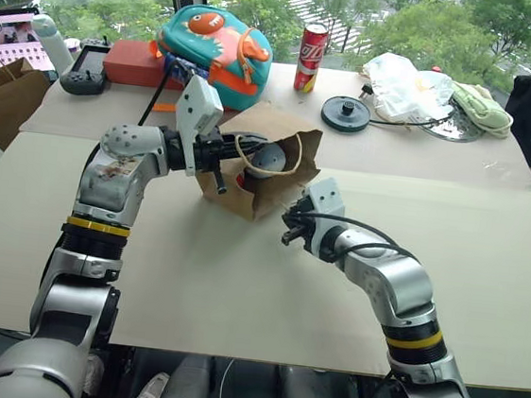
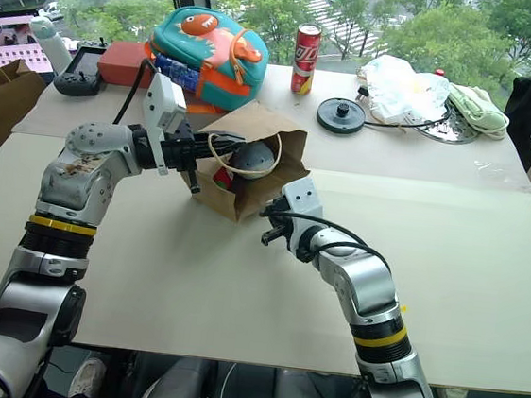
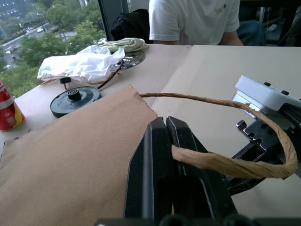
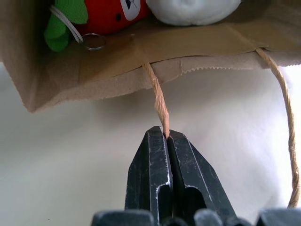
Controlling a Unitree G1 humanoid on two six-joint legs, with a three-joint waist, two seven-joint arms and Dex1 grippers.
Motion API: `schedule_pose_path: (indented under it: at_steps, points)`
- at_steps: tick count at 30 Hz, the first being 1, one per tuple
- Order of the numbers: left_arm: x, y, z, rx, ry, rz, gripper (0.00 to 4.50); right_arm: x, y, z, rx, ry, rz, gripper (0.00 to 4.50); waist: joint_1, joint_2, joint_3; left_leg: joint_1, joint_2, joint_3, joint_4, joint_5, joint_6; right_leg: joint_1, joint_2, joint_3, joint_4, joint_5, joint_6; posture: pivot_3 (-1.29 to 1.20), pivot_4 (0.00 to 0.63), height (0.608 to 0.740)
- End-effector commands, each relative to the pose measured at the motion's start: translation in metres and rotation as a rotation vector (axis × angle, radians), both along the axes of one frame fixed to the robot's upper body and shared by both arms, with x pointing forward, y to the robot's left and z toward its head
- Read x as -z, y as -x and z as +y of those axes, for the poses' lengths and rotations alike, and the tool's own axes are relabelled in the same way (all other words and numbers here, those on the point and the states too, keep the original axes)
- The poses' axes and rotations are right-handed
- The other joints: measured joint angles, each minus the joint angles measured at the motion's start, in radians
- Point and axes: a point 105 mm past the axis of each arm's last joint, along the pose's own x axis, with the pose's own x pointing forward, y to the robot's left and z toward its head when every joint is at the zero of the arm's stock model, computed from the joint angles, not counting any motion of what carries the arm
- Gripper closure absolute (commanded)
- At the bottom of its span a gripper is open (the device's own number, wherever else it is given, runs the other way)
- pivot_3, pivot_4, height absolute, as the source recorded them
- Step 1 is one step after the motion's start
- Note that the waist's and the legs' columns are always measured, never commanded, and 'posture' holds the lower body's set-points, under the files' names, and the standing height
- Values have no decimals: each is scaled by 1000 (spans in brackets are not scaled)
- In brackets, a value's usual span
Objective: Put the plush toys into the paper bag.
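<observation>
The paper bag [image 1: 275, 130] lies on its side on the table with its mouth toward me. Inside it sit the plush toys: the red chilli one [image 4: 110, 13] with its green tip [image 4: 63, 23], and a rounded grey-blue one with a pale patch [image 1: 268, 157]. My left gripper [image 3: 165, 124] is shut on one cord handle [image 3: 225, 163], holding it level at the bag's left side. In front of the bag's mouth, my right gripper [image 4: 165, 134] is shut on the other cord handle [image 4: 158, 99], just above the table.
A teal and orange backpack [image 1: 215, 42], a red box [image 1: 133, 61] and a red can [image 1: 312, 44] stand behind the bag. A black disc [image 1: 346, 112] and a white plastic bag [image 1: 406, 85] lie at the back right. A darker brown bag [image 1: 6, 96] stands far left. A person [image 3: 193, 19] sits at the right.
</observation>
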Motion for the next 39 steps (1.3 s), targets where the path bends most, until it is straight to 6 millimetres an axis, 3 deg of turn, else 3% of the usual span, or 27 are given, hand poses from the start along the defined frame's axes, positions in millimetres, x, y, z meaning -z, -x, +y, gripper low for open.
schedule_pose_path:
  at_steps: [1,6,9,12,15,19,23,30,33,39]
  points:
    - [-18,8,-8,67,35,-54,4500,-37,14,-2,-43,-60,-103,4466,3,0,0,0,0,0,0,0,0,0,0,0,0,0,0,0,150,739]
    - [-27,14,-17,129,93,-49,4500,-72,34,-9,-54,-105,-190,4466,12,0,0,0,0,0,0,0,0,0,0,0,0,0,0,0,150,739]
    - [-46,15,-21,178,233,17,4500,-104,53,0,-99,-145,-282,4466,12,0,0,-1,0,0,1,0,0,0,0,0,0,0,0,0,150,739]
    - [-51,12,-21,201,323,100,4500,-118,57,3,-100,-155,-316,4466,10,0,0,0,0,-1,1,0,0,0,0,-1,0,0,0,0,150,739]
    - [-44,3,-18,196,364,185,4500,-127,56,1,-81,-154,-340,4466,9,0,0,1,0,0,1,0,0,0,0,-1,0,0,0,0,150,739]
    - [-25,-10,-13,152,352,248,4500,-128,51,0,-55,-120,-331,4466,11,0,0,1,0,0,1,0,0,0,0,-1,0,0,0,0,150,739]
    - [-4,-17,-9,113,328,304,4500,-108,37,1,0,-54,-250,4466,10,0,0,0,0,0,0,0,0,0,0,-1,0,0,0,0,150,739]
    - [4,-14,-12,124,335,349,4500,-94,25,-5,62,-2,-203,4466,12,0,0,0,0,0,0,0,0,0,0,-1,0,0,0,0,150,739]
    - [7,-13,-11,118,321,356,4500,-94,23,-7,81,-9,-206,3693,12,0,0,0,0,0,0,0,0,0,0,-1,0,0,0,0,150,739]
    - [0,-12,4,89,340,390,2620,-107,30,-4,14,-75,-237,1611,9,0,0,0,0,0,0,0,0,-1,0,-1,0,0,0,0,150,739]
